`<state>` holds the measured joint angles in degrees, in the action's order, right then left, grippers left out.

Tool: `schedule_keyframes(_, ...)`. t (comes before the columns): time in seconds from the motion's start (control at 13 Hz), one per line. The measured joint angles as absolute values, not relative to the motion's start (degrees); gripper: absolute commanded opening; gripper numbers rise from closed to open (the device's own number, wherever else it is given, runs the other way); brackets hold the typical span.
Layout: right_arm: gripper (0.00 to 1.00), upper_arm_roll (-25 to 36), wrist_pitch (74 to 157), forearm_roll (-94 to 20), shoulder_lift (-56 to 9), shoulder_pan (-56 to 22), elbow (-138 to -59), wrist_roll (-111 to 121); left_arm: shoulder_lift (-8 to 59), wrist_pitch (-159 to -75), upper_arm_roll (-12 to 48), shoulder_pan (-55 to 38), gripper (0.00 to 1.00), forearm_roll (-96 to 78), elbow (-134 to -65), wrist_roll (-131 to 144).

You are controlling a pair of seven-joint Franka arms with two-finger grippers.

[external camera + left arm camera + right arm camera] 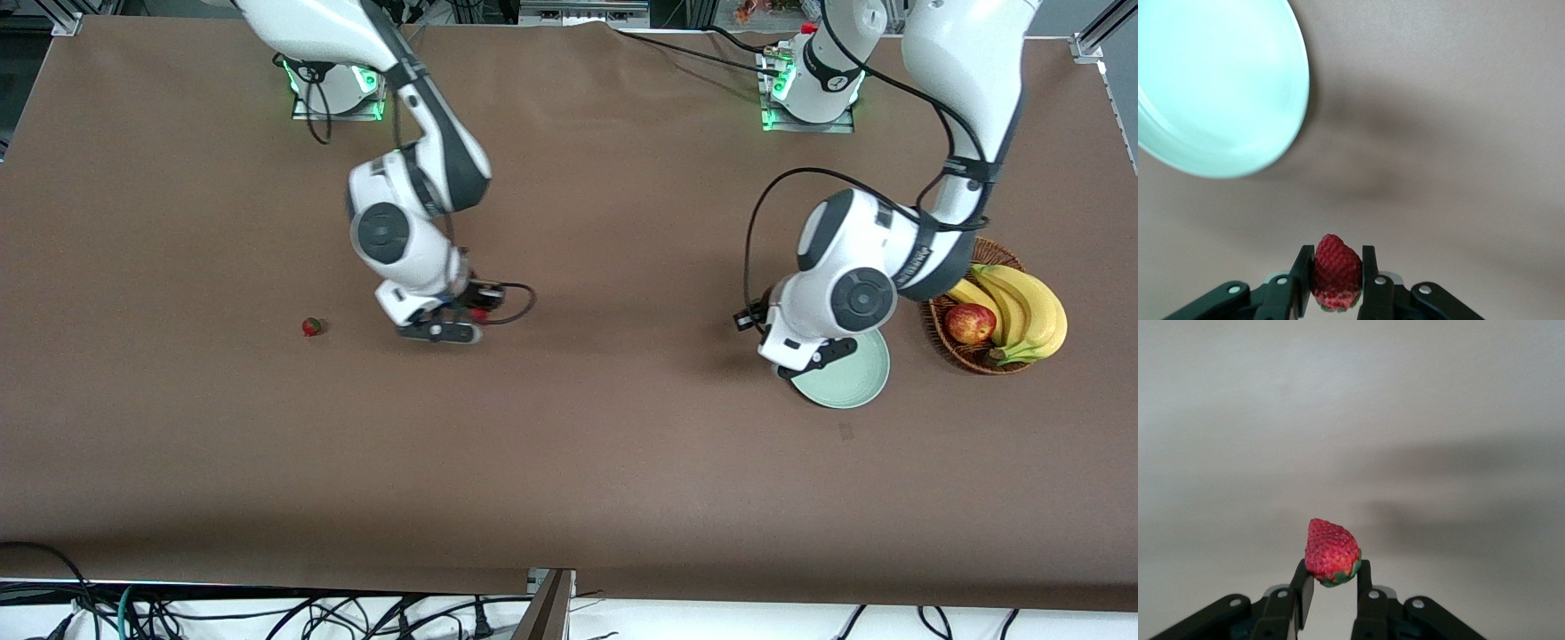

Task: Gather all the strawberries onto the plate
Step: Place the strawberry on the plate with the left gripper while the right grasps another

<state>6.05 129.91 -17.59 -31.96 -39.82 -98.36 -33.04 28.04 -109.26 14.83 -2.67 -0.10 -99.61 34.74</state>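
Strawberries pinched tip-outward, lengthwise, in left gripper and right gripper.

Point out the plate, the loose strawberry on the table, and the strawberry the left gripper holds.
plate (858,378): front view, bare inside near its rim.
loose strawberry (311,327): front view, red body.
held strawberry (1336,269): left wrist view, red flesh between the fingers.

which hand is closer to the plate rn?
Left. The left hand, shut on a strawberry, is at the plate's rim. The right hand, gripping another strawberry, is over bare table toward the right arm's end.
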Motion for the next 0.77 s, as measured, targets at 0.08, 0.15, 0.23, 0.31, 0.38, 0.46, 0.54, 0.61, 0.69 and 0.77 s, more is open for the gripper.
schedule_keyframes(0.08,0.15,5.34,130.00,-17.59,-34.30,-41.77,-95.45,-38.38,28.07,-108.90,14.79,-1.27,0.10,-0.10,-99.88,29.63)
schedule_keyframes(0.15,0.16,5.12,130.72,-17.59,-36.70,-44.27,-92.78,-43.65,28.09,-108.63,14.75,0.11,0.12,-0.10,-100.20,24.72)
schedule_keyframes(0.23,0.16,5.02,132.66,-17.59,-39.19,-46.97,-90.24,-49.01,28.12,-108.47,14.69,1.54,0.12,0.12,-100.47,19.65)
schedule_keyframes(0.31,0.18,4.99,135.24,-17.59,-41.71,-49.64,-87.91,-54.05,28.17,-108.43,14.64,3.08,0.14,0.91,-100.68,14.22)
schedule_keyframes(0.38,0.19,5.00,137.99,-17.58,-44.25,-52.12,-85.72,-58.69,28.28,-108.43,14.61,4.72,0.14,2.98,-100.80,8.12)
schedule_keyframes(0.46,0.22,5.04,140.16,-17.58,-46.44,-53.91,-84.02,-62.07,28.47,-108.65,14.59,6.07,0.14,5.42,-100.86,2.52)
schedule_keyframes(0.54,0.29,5.06,142.07,-17.58,-48.25,-55.01,-82.79,-64.21,28.78,-109.46,14.59,6.99,0.14,7.82,-100.95,-2.11)
schedule_keyframes(0.61,0.34,5.07,143.77,-17.59,-49.59,-55.54,-82.12,-65.33,29.21,-110.75,14.59,7.42,0.17,9.66,-101.05,-5.39)
schedule_keyframes(0.69,0.47,5.08,145.52,-17.59,-50.69,-55.77,-81.76,-66.11,29.79,-112.03,14.62,7.47,0.23,11.35,-101.18,-7.68)
schedule_keyframes(0.77,0.66,5.07,147.26,-17.59,-51.53,-55.88,-81.59,-66.83,30.39,-113.36,14.77,7.45,0.23,12.77,-101.53,-9.21)
